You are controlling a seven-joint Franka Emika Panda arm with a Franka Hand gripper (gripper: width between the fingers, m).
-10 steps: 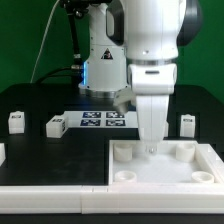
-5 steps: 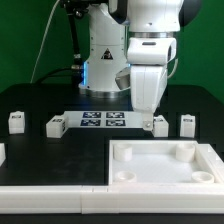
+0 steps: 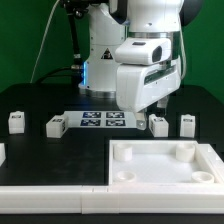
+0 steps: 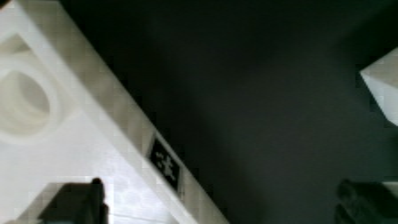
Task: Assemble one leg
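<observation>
Four small white legs with marker tags stand in a row on the black table: two at the exterior view's left (image 3: 16, 121) (image 3: 56, 125) and two at its right (image 3: 158, 124) (image 3: 187, 122). My gripper (image 3: 149, 114) hangs just above and beside the nearer right leg, behind the large white tray-like piece (image 3: 165, 162). In the wrist view my gripper (image 4: 217, 202) is open and empty, with dark fingertips (image 4: 71, 203) wide apart. That view also shows the tray-like piece's edge (image 4: 80, 120) with a round corner socket, and a white block (image 4: 384, 88), probably a leg.
The marker board (image 3: 103, 120) lies between the two pairs of legs. A long white bar (image 3: 50, 177) runs along the table's front at the exterior view's left. The robot's base (image 3: 100, 65) stands behind.
My gripper has risen out of the tray-like piece's far corner and moved back toward the row of legs. The hand has turned. No part has moved.
</observation>
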